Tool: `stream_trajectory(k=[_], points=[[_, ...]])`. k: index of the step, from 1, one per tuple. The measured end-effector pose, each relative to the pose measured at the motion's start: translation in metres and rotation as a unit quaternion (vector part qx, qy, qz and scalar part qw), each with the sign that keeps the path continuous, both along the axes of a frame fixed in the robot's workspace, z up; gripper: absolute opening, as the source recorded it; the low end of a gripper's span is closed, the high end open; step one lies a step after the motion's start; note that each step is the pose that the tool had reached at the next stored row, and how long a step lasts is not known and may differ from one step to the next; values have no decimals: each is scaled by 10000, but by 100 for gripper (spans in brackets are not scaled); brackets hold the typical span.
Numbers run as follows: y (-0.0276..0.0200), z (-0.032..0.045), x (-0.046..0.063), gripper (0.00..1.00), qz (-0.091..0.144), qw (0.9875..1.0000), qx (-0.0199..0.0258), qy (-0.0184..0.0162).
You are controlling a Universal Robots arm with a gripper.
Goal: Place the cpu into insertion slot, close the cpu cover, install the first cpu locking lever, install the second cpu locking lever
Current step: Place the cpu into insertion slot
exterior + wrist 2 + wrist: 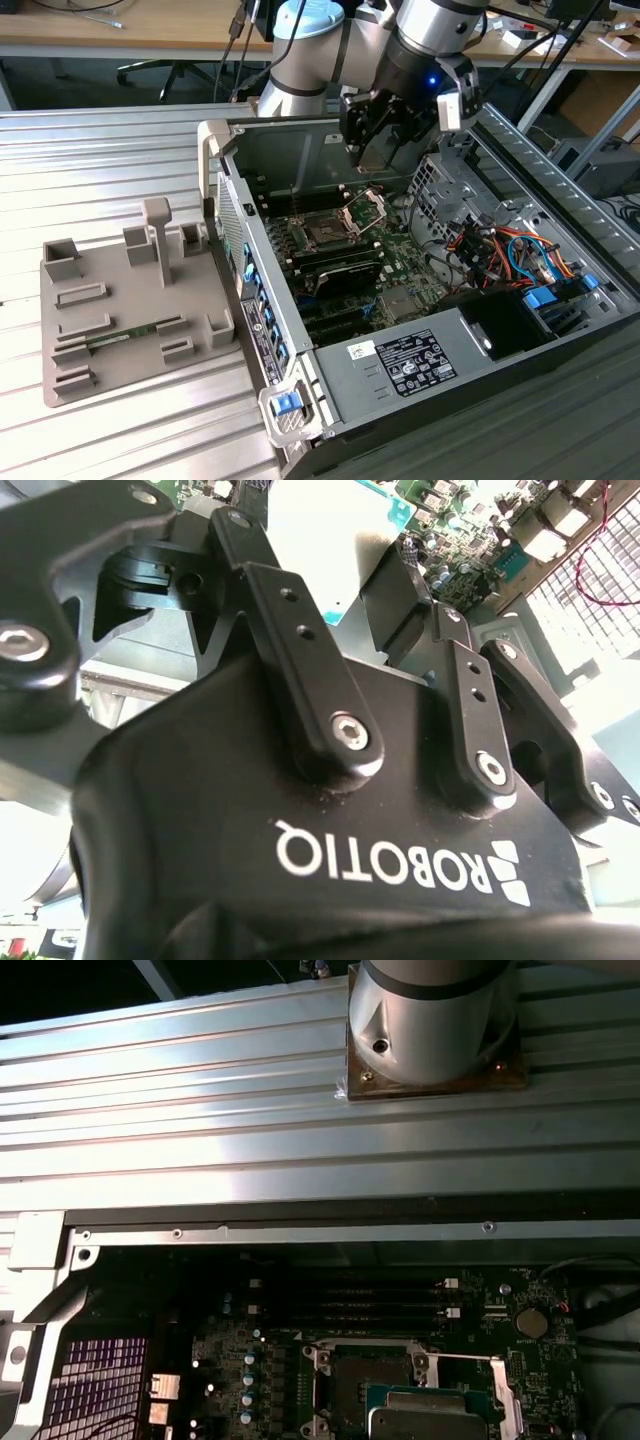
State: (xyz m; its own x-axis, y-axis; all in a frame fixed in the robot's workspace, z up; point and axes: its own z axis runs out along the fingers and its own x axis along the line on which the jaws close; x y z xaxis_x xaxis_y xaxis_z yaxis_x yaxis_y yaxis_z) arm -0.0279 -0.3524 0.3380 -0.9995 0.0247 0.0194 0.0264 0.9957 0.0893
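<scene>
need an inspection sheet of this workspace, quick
surface: ribbed metal table, with an open computer case on it
job's things: cpu held in the gripper; insertion slot empty; cpu cover standing open
clutter: grey fixture tray beside the case
grippers: gripper shut on the cpu, hanging over the case
cables: coloured wires inside the case, apart from the slot
surroundings: wooden desk behind the table

A ribbed metal table [100, 150] stands before a long wooden desk [150, 30].
</scene>
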Motion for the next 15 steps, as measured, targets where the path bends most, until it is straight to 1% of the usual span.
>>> stream_trajectory(k=[15], points=[[0,-20,-23,54,5,10000,0,0]])
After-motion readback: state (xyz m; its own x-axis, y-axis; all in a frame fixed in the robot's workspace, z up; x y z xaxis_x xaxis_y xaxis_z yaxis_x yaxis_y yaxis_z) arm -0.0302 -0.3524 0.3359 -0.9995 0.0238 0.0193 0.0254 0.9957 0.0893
